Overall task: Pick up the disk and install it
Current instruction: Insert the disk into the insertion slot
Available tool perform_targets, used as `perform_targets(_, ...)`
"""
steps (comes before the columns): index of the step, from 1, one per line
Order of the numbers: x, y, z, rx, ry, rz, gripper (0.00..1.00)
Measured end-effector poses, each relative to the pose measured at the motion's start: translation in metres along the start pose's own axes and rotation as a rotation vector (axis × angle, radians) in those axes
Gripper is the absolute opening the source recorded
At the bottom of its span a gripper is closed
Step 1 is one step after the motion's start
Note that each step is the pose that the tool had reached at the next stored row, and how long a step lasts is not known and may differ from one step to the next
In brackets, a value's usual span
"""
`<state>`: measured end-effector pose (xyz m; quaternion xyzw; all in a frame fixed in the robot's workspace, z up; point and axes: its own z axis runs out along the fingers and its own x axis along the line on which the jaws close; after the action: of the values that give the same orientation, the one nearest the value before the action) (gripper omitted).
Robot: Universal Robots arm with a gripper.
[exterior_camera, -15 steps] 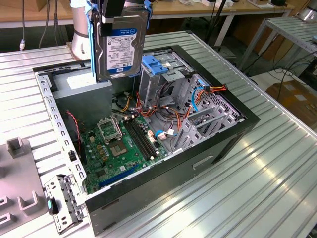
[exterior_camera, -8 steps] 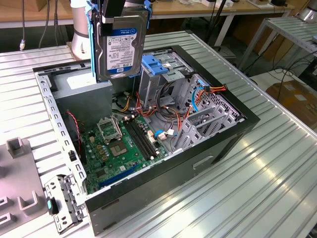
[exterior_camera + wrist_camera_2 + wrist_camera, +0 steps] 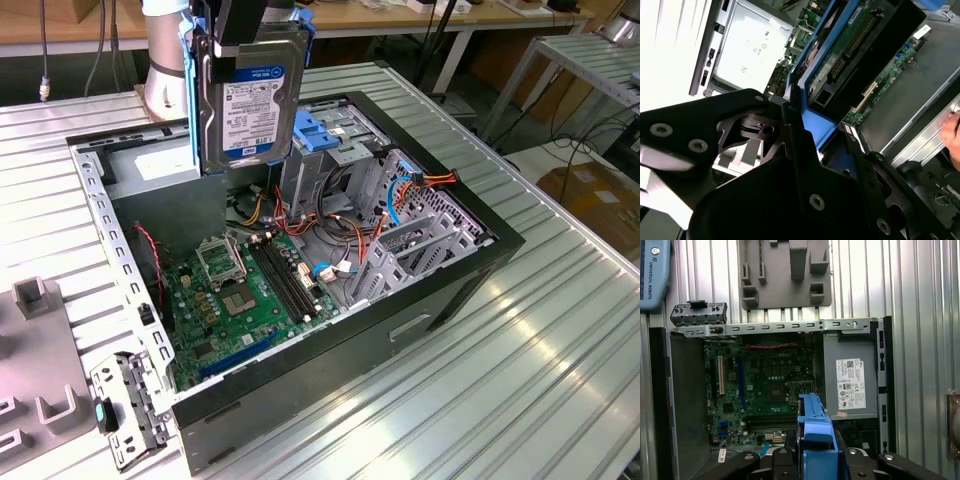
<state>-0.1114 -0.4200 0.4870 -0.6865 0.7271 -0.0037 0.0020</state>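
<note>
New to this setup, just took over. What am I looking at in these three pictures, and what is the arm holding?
The exterior view shows the whole scene: a robot arm's gripper holds the disk upright above an open computer case, which lies on a ribbed metal table. Both wrist cameras ride on the arm, looking down; in the first wrist view the disk's blue carrier hangs over the motherboard. A grey fixture plate lies beside the case.

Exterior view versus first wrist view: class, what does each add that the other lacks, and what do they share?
Exterior view: the disk face-on with its white label, upright above the case, and orange cables. First wrist view: the disk edge-on, showing its blue rail, and a blue device. Shared: the motherboard and the open case.
</note>
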Motion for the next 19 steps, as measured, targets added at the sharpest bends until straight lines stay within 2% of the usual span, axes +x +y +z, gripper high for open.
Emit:
perform_targets(9, 0.0384, -0.0022, 0.0001, 0.0001, 0.0, 0.0, 0.37)
perform_targets(11, 0.0427, -0.0025, 0.0001, 0.0, 0.0, 0.0, 0.37)
perform_targets(14, 0.0542, -0.0031, 0.0001, 0.0, 0.0, 0.0, 0.37)
perform_targets(17, 0.0587, -0.0033, 0.0002, 0.0001, 0.0, 0.0, 0.37)
perform_targets(19, 0.0587, -0.0034, 0.0002, 0.0, 0.0, 0.0, 0.37)
